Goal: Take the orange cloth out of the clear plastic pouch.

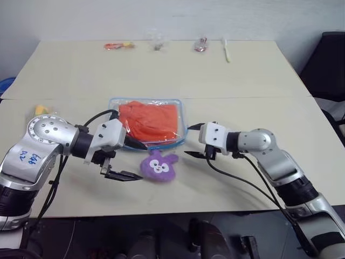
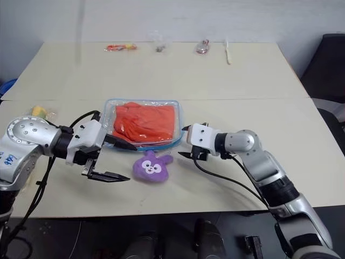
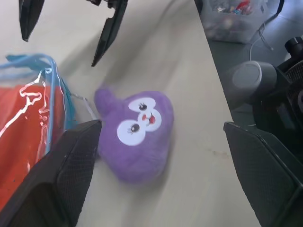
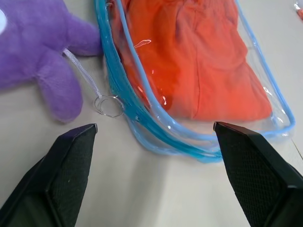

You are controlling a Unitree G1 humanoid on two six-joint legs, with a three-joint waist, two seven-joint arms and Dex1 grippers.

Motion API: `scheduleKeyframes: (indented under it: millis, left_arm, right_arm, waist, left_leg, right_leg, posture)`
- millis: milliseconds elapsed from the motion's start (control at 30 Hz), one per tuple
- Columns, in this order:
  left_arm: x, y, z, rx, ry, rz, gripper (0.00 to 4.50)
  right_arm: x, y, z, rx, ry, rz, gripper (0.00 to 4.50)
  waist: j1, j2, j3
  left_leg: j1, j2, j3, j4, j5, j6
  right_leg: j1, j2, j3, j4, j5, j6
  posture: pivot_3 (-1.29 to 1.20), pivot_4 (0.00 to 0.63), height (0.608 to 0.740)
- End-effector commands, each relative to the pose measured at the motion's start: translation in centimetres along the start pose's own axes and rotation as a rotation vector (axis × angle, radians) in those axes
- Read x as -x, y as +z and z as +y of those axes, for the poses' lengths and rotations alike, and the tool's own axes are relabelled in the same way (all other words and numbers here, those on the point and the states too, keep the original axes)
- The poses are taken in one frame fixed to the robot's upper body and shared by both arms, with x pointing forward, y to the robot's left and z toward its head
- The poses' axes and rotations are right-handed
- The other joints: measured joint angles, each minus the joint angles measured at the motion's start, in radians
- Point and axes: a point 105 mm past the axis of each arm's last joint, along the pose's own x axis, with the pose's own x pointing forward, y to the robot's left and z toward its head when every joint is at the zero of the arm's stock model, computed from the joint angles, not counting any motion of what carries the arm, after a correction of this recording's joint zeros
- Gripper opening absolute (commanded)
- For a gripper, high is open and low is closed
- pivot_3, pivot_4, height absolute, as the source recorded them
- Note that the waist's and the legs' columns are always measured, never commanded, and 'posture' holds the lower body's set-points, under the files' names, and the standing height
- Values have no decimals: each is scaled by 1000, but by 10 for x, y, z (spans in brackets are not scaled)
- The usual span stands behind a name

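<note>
The clear plastic pouch (image 1: pixel 181 120) lies flat at the middle of the table, with a light blue zipper edge (image 4: pixel 142 118). The orange cloth (image 1: pixel 148 121) sits folded inside it. My left gripper (image 1: pixel 141 162) is open at the pouch's near left corner; one finger lies by the pouch's front edge and the other lower, left of the purple plush toy (image 1: pixel 159 165). My right gripper (image 1: pixel 186 141) is open just off the pouch's right end, pointing at the zipper edge, with nothing between its fingers (image 4: pixel 71 165). The cloth (image 4: pixel 199 66) shows through the plastic.
The plush toy (image 3: pixel 137 132) lies in front of the pouch, between the two grippers. Along the far edge are a small orange packet (image 1: pixel 118 46), a small clear bag (image 1: pixel 157 44), a reddish item (image 1: pixel 201 45) and a white stick (image 1: pixel 226 51). A yellow item (image 1: pixel 40 110) lies at the left.
</note>
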Motion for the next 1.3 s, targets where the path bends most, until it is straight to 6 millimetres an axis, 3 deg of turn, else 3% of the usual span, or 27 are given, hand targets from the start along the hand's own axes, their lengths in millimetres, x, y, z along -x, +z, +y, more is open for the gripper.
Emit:
scheduleKeyframes:
  millis: [33, 233, 433, 633, 733, 900, 1033, 1300]
  left_arm:
    - [5, 12, -1, -57, 31, -12, 4363]
    - [7, 9, -4, -53, 34, 6, 4363]
    - [9, 9, -5, -53, 33, 7, 4363]
    - [8, 8, -6, -64, 11, 19, 4363]
    - [5, 8, -4, -79, 2, 23, 4363]
    - [-4, 3, 1, -114, -20, 43, 4363]
    - [-20, -12, 7, -213, -46, 117, 4363]
    - [-43, -24, 13, -325, -84, 143, 4363]
  right_arm:
    - [-5, 6, -12, 79, -21, -28, 4088]
    - [-10, 1, -24, 113, -30, -28, 4088]
    - [-12, -8, -22, 151, -4, -1, 2148]
    - [-15, -5, -24, 161, -5, -18, 2148]
    - [-17, -2, -22, 162, 2, -39, 1560]
    - [-17, -2, -17, 171, 11, -41, 22]
    - [-15, -4, -19, 180, 4, -17, 22]
    - [-8, -8, -12, 181, 13, 1, 22]
  waist:
    - [2, 0, 0]
    - [-4, 0, 0]
    - [-3, 1, 0]
    - [-6, 1, 0]
    - [-5, 1, 0]
    - [-4, 1, 0]
    - [-2, 1, 1]
    - [-2, 1, 1]
  left_leg:
    - [0, 0, 0, 0, 0, 0]
    - [0, 0, 0, 0, 0, 0]
    - [0, 1, 0, 0, 0, 0]
    - [0, 1, 0, 0, 0, 0]
    - [0, 1, 0, 0, 0, 0]
    - [0, 1, 0, 0, 0, 0]
    - [0, 0, 0, 0, 0, 0]
    - [-1, 0, 0, 0, 0, 0]
  right_leg:
    - [0, 0, 0, 0, 0, 0]
    - [0, 0, 0, 0, 0, 0]
    - [0, 0, 0, 0, 0, 0]
    - [0, 0, 0, 0, 0, 0]
    - [0, 0, 0, 0, 0, 0]
    - [0, 0, 0, 1, 0, 0]
    - [0, 0, 0, 1, 0, 0]
    - [-1, 0, 0, 1, 0, 0]
  posture:
    - [0, 150, 740]
    - [0, 150, 740]
    - [0, 150, 740]
    - [0, 150, 740]
    - [0, 150, 740]
    - [0, 150, 740]
    - [0, 150, 740]
    - [0, 150, 740]
